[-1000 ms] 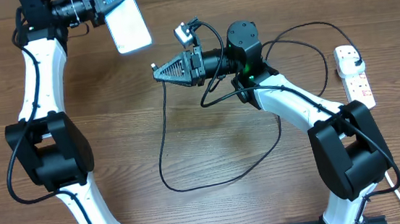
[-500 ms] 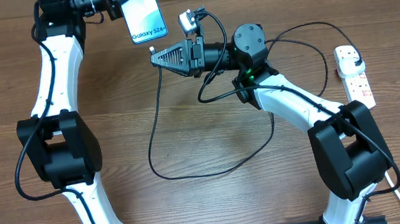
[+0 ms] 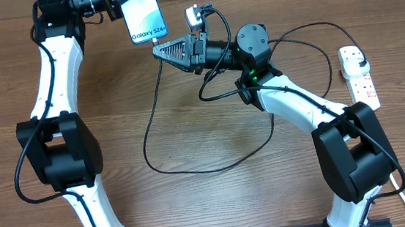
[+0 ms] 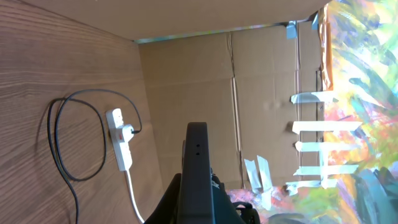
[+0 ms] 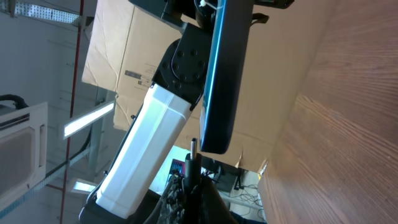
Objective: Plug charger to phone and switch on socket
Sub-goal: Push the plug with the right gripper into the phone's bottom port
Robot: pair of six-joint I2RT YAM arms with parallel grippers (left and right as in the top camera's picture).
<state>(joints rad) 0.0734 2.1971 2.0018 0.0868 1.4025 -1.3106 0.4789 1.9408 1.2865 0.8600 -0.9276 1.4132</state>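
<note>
Nudged toward 12 o'clock since a moment ago, my right claw [image 3: 157, 50] pinches the charger [image 3: 145, 133] — tip just beside the phone [image 3: 142, 14] — which my left claw [image 3: 113, 1] grasps

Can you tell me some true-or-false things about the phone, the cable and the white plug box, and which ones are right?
1. The left gripper holds the slim smartphone with the light blue screen up off the table. True.
2. The thin black charger cable is already plugged into the phone. False: in the right wrist view its connector tip sits just outside the phone's end.
3. The white rectangular power strip lies beside the left arm. False: it lies at the table's right edge.
4. A small white plug sits in the power strip. True.
5. The right gripper is open and empty. False: it is shut on the cable's end.
</note>
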